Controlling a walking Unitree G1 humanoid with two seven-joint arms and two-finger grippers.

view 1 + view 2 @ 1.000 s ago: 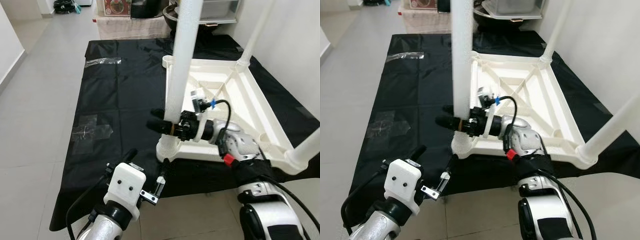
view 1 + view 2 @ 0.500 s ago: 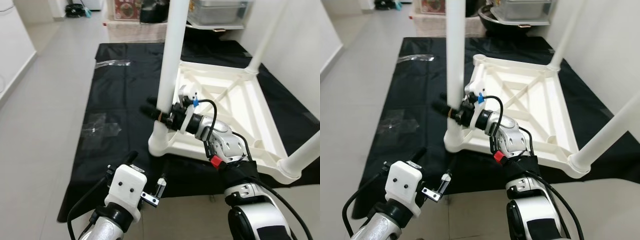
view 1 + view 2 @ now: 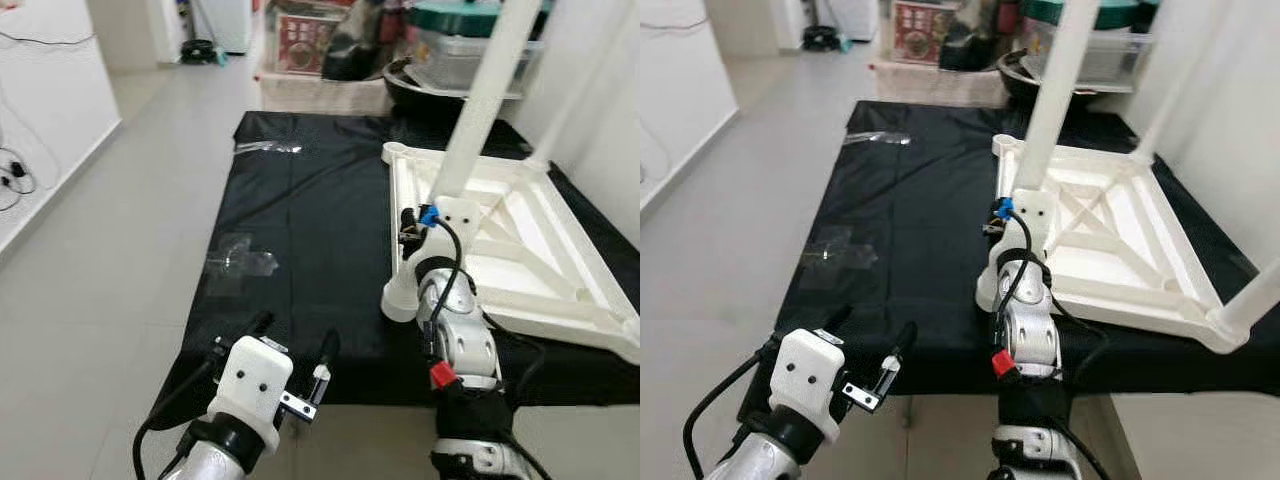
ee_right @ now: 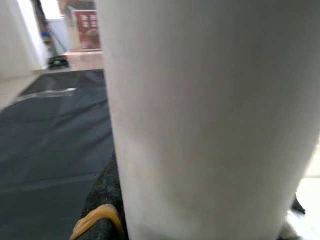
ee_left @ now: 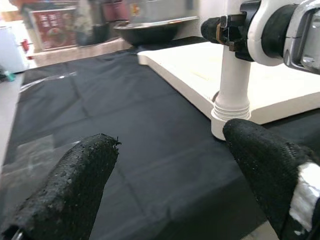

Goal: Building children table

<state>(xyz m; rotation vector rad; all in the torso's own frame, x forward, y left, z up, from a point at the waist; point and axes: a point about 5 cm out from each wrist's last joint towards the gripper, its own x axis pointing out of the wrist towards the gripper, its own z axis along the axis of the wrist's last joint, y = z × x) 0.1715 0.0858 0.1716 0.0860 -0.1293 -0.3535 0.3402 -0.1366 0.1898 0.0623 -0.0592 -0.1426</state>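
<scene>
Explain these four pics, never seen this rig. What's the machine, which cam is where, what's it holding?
It is a walking humanoid robot with two arms, each ending in a two-fingered tool. The two wide pictures come from its head, looking down. The other two come from cameras on its wrists.

A white children's table lies upside down on a black sheet over another table. The right tool is shut on a white table leg standing in the near corner socket; its wrist view shows that leg close up. The left tool hangs open and idle, holding nothing.
</scene>
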